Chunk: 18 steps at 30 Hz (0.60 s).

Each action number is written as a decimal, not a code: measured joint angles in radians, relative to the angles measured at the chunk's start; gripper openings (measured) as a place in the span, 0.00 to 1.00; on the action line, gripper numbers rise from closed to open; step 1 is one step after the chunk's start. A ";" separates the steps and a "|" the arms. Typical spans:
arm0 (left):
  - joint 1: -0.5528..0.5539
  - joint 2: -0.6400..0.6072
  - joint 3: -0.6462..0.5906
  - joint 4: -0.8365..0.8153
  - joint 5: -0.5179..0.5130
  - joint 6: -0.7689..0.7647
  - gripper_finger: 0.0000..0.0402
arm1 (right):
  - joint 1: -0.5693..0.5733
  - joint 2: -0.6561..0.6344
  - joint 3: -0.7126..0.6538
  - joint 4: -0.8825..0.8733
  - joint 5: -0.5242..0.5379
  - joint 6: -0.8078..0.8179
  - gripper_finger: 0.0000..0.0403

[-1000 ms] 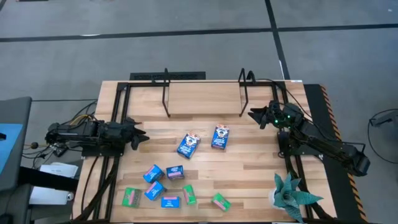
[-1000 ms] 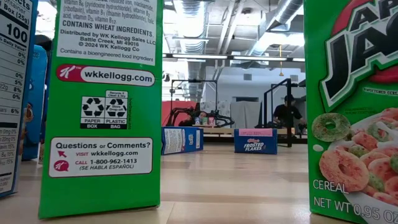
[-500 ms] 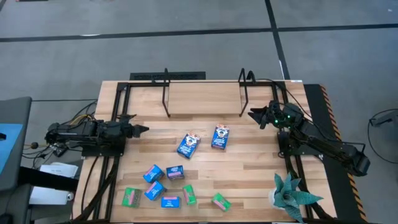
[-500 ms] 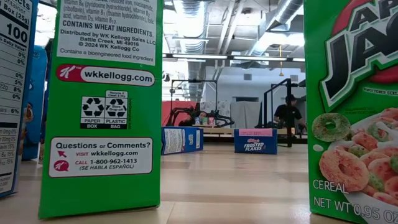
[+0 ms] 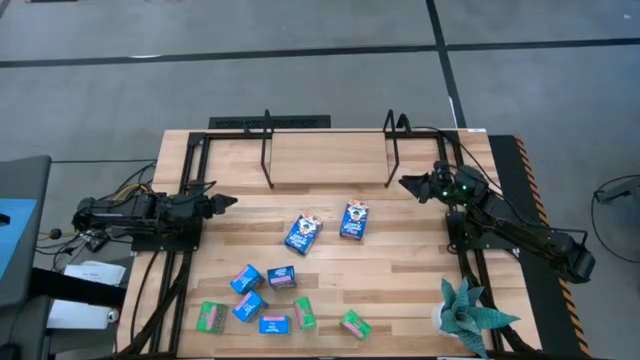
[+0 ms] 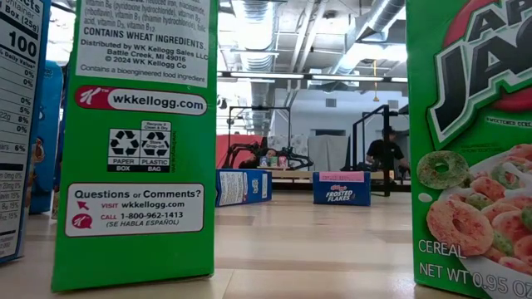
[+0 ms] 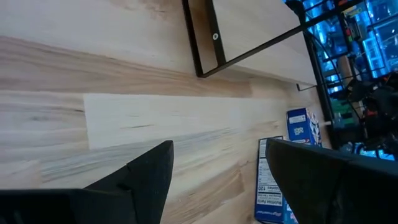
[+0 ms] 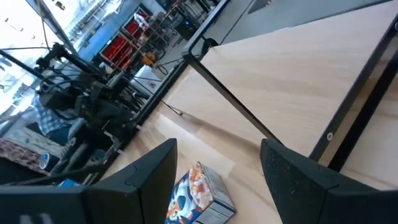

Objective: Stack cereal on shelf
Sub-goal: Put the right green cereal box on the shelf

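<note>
Overhead and wrist views of the table (image 5: 400,270) at the outset of stacking. The shelf (image 5: 328,158), a pale board between black wire uprights, stands at the far edge and carries no box. All nine cereal boxes lie on the table: two dark blue boxes (image 5: 303,233) side by side near the middle, in front of the shelf, and a loose cluster of light blue boxes (image 5: 246,279) and green boxes (image 5: 211,317) toward the near edge. The left gripper (image 5: 222,203) sits at the left margin, pointing inward, jaws apart and empty; its wrist view shows bare wood between the fingers (image 7: 146,174), with the dark blue boxes and a shelf upright beyond. The right gripper (image 5: 409,184) waits beside the shelf's right upright, jaws likewise apart and holding nothing. Compared with a second ago, the left gripper has drawn its tip slightly away from the near edge, toward the shelf, and turned about its axis, while the right arm and every box remain where they were. The change reads as the left arm orienting for a first reach, probably toward the dark blue pair; no box has yet been grasped, so the task remains wholly ahead.
</note>
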 joint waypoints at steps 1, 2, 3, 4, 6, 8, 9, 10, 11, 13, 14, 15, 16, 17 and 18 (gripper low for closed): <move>0.000 0.000 0.000 0.000 0.000 0.004 0.61 | 0.000 0.000 0.000 0.000 0.000 0.003 0.63; 0.000 0.000 0.000 0.000 0.000 0.010 0.61 | 0.000 0.000 0.000 0.002 -0.001 0.020 0.63; 0.000 0.000 0.000 0.000 -0.001 0.019 0.61 | 0.000 0.000 0.000 0.004 -0.002 0.053 0.63; 0.000 0.000 -0.001 0.000 -0.001 0.024 0.61 | 0.003 0.000 0.000 0.008 -0.001 0.083 0.63; 0.000 0.000 -0.001 -0.001 -0.002 0.014 0.61 | 0.005 0.000 0.000 0.008 -0.004 0.131 0.63; 0.000 0.000 -0.001 0.001 0.006 0.000 0.61 | 0.006 0.000 0.000 0.011 -0.035 0.176 0.63; 0.000 0.000 -0.002 0.005 0.015 0.001 0.61 | 0.006 0.000 0.000 0.011 -0.054 0.183 0.63; 0.000 0.000 -0.002 0.013 0.029 0.011 0.61 | 0.006 0.000 0.000 0.011 -0.071 0.186 0.63; 0.000 0.000 -0.002 0.026 0.047 0.031 0.61 | 0.006 0.000 0.000 0.010 -0.082 0.187 0.63; 0.000 0.000 -0.006 0.115 0.075 0.081 0.61 | 0.006 0.000 0.000 0.003 -0.107 0.199 0.63; 0.000 0.000 -0.009 0.163 0.085 0.117 0.61 | 0.006 0.000 0.000 0.002 -0.128 0.201 0.63; 0.000 0.000 -0.010 0.196 0.107 0.147 0.61 | 0.006 0.000 0.000 -0.001 -0.157 0.192 0.63; 0.000 0.001 -0.011 0.246 0.132 0.175 0.61 | 0.007 0.000 0.000 -0.003 -0.192 0.179 0.63; 0.000 0.001 -0.011 0.308 0.154 0.199 0.61 | 0.012 0.000 0.000 -0.003 -0.223 0.167 0.63; 0.000 0.001 -0.009 0.368 0.175 0.221 0.61 | 0.017 0.001 0.000 -0.004 -0.241 0.163 0.63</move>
